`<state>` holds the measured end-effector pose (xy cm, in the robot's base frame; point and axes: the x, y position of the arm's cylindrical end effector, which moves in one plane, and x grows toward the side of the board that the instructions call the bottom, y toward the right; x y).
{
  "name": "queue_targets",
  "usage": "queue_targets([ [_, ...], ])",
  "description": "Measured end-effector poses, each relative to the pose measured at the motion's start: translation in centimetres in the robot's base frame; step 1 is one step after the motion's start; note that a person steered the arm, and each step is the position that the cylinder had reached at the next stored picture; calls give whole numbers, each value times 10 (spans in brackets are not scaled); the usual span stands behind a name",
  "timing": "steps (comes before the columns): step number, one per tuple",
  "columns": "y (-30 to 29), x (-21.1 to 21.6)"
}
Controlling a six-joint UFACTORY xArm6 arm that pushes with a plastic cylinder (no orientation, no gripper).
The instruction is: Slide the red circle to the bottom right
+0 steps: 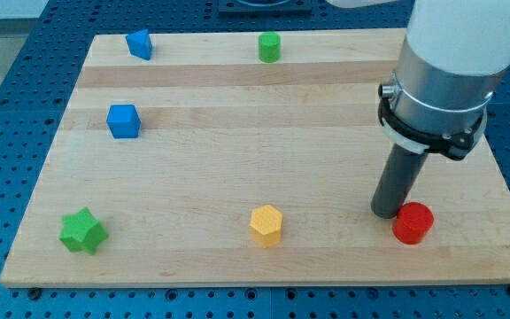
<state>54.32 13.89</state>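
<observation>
1. The board [264, 106] fills most of the view, a pale wooden top lying on a blue perforated table [7, 80].

2. My arm [445, 75] comes in from the view's top right, a broad white and grey body narrowing to the dark rod.

3. My tip [386, 213] stands on the board at the lower right, just to the left of the red circle [413, 222] and a little above it. They look to be touching or very nearly so (I cannot tell which from this angle). There are no jaws on this rig, so nothing to spread or pinch: it is a plain rod, holding nothing, only able to push.

4. The red circle sits near the board's bottom right corner, close to the bottom edge but with bare wood between it and the right edge.

5. Other blocks, all well apart from the action: a yellow hexagon [266, 225] bottom centre, a green star [83, 231] bottom left, a blue cube [123, 121] at mid left, a second blue block [139, 43] top left (shape unclear), and a green cylinder [269, 46] at top centre.

6. Step in hand, as I judge it: the final push, with the circle most of the way home.

7. The next move calls for a short, slow shove towards the view's right and slightly down, kept behind the circle's centre so it does not slip round my tip, and stopped before the edge.
</observation>
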Motion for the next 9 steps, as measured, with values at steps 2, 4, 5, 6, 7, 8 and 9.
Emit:
queue_targets([
  [2,-16,22],
  [4,-21,35],
  [5,-21,38],
  [6,-11,38],
  [7,4,38],
  [8,20,38],
  [9,32,38],
])
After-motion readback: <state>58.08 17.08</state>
